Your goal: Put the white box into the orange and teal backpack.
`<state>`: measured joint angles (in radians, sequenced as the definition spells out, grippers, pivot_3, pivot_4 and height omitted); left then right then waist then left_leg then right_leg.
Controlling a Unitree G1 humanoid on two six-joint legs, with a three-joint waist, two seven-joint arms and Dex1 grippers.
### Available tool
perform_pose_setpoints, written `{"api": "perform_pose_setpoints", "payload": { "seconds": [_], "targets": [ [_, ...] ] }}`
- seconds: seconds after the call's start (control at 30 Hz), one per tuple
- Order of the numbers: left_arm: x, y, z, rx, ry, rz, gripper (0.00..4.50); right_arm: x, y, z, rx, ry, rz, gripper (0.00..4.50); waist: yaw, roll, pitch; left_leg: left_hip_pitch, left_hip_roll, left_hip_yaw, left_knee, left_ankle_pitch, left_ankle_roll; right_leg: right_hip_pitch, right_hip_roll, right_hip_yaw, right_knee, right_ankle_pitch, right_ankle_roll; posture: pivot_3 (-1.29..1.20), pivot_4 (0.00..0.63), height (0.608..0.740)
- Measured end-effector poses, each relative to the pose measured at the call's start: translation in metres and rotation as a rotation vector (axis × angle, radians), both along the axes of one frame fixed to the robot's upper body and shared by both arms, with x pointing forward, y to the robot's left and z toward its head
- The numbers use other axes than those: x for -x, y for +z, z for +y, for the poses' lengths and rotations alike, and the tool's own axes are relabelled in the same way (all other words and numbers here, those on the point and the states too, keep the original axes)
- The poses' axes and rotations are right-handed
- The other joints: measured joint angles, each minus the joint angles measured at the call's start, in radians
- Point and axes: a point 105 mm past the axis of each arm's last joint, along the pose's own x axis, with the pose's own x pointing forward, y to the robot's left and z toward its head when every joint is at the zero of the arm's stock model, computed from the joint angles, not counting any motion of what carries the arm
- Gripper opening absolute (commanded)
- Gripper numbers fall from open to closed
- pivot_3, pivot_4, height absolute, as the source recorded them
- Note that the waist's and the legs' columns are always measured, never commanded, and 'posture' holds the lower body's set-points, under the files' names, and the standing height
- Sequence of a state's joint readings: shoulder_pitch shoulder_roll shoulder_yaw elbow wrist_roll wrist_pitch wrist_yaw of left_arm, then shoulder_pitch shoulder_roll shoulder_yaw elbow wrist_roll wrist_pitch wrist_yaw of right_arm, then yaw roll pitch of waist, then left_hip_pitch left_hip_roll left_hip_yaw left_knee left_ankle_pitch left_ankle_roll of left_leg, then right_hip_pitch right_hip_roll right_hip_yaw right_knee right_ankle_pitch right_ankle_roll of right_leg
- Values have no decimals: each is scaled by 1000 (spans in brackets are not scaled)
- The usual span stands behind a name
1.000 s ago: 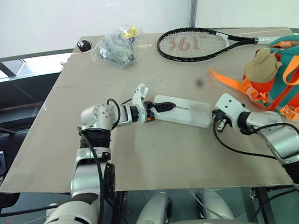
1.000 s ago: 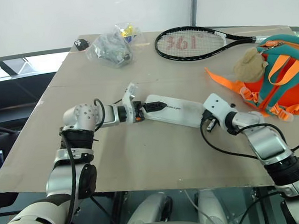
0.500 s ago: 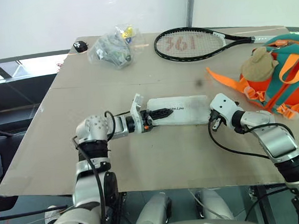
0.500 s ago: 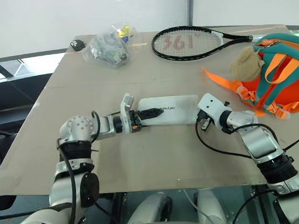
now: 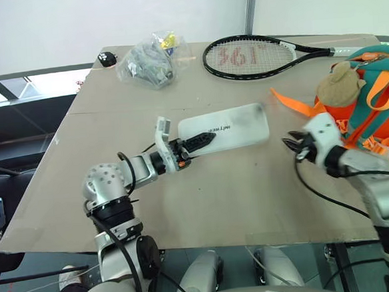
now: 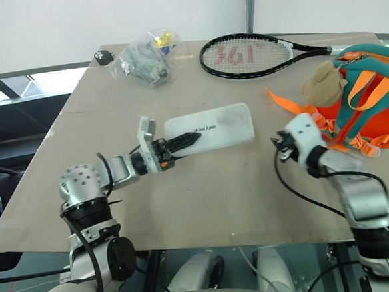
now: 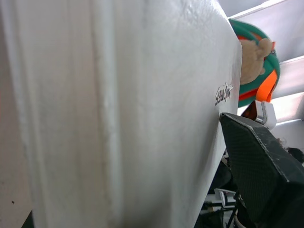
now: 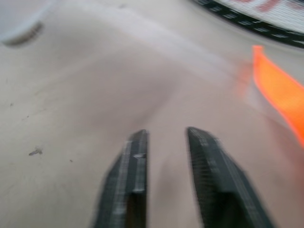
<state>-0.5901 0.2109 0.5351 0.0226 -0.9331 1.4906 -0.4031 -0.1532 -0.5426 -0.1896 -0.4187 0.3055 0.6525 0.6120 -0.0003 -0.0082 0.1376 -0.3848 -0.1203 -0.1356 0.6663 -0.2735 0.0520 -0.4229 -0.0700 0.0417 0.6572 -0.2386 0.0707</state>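
Step in hand: carry phase. The white box [image 5: 228, 125] was held by one short end in the left end effector [image 5: 193, 143], clear of the surface [image 5: 205, 199], its free end pointing toward the orange and teal backpack [image 5: 368, 104].
Left end effector: closed on the box's near end; in the left wrist view one black finger [image 7: 263, 171] lay against the box's lettered face.
Right end effector [image 5: 295, 143]: fingers parted a little, nothing between them, hanging over bare surface between the box and the backpack. It touched neither.
Backpack: at the right edge of the surface, plush toy [image 5: 340, 83] on its front, one orange strap [image 5: 291, 102] trailing toward the middle. Whether its top was open could not be made out.
Bystanders: tennis racket [image 5: 255, 56] and clear plastic bag [image 5: 148, 61] at the far side, well apart from the box's route.
Next move, as judged: take the box across to the backpack's mouth. A one-ended grip on a long case invites sag or twist, so the right end effector would probably need to hold the opening or support the free end.
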Motion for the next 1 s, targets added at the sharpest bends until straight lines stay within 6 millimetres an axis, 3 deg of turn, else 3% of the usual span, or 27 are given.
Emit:
{"api": "perform_pose_setpoints", "payload": {
  "seconds": [0.03, 0.07, 0.13, 0.3, 0.5, 0.63, 0.77, 0.93, 1.0],
  "targets": [
    [1, 6, -1, -6, 6, -33, 2953, 15, 7, -3, -53, 21, 3, 3287, 3, 0, 0, 0, 0, -1, 0, 0, 0, 0, 0, 0, 0, 0, 0, 0, 150, 739],
    [1, 9, 1, -8, 16, -48, 2953, 21, 9, -3, -66, 35, 7, 3471, 5, 0, 0, 0, 1, -1, 0, 0, 0, 0, 0, 1, 0, 0, 0, 0, 150, 739],
    [-1, 14, 3, -18, 34, -79, 2953, 32, 14, -6, -103, 48, 11, 4299, 5, 0, 0, 1, 1, 0, 0, 0, -1, 1, 1, 1, 0, 0, 0, 0, 150, 739],
    [-9, 26, 3, -78, 85, -187, 2953, 41, 21, -38, -156, -101, -10, 4323, 14, 0, 0, 3, 1, 1, 0, 0, -1, 3, 0, 1, 0, 0, 0, 0, 150, 739],
    [-17, 30, -4, -129, 104, -253, 2953, 47, 10, -36, -129, -111, 39, 4323, 14, 0, 0, 2, 1, 1, 0, 0, -1, 3, 0, 2, 0, 0, 0, 0, 150, 739],
    [-17, 7, -6, -161, 100, -112, 2953, 47, -7, -23, -51, -66, 89, 4323, 12, 0, 0, 3, 1, 1, 0, 0, -1, 3, 1, 1, 0, 0, 0, 0, 150, 739],
    [-2, -29, -4, -157, 59, 75, 2953, 39, -11, -7, 16, -15, 74, 4323, 10, -1, 0, 3, 1, 1, 0, 0, -1, 2, 1, 1, 1, 0, 0, 0, 150, 739],
    [9, -46, -5, -189, 28, 153, 2953, 31, -25, 7, 113, 25, 86, 4323, 17, -1, 1, 2, 1, 1, 0, 0, -1, 3, 0, 0, 0, 0, 0, 0, 150, 739],
    [11, -48, -7, -192, 17, 164, 3971, 27, -31, 16, 130, 54, 93, 4323, 15, -1, 1, 3, 0, 1, 0, 0, -1, 3, 0, 0, 0, 0, 0, 0, 150, 739]
  ]
}}
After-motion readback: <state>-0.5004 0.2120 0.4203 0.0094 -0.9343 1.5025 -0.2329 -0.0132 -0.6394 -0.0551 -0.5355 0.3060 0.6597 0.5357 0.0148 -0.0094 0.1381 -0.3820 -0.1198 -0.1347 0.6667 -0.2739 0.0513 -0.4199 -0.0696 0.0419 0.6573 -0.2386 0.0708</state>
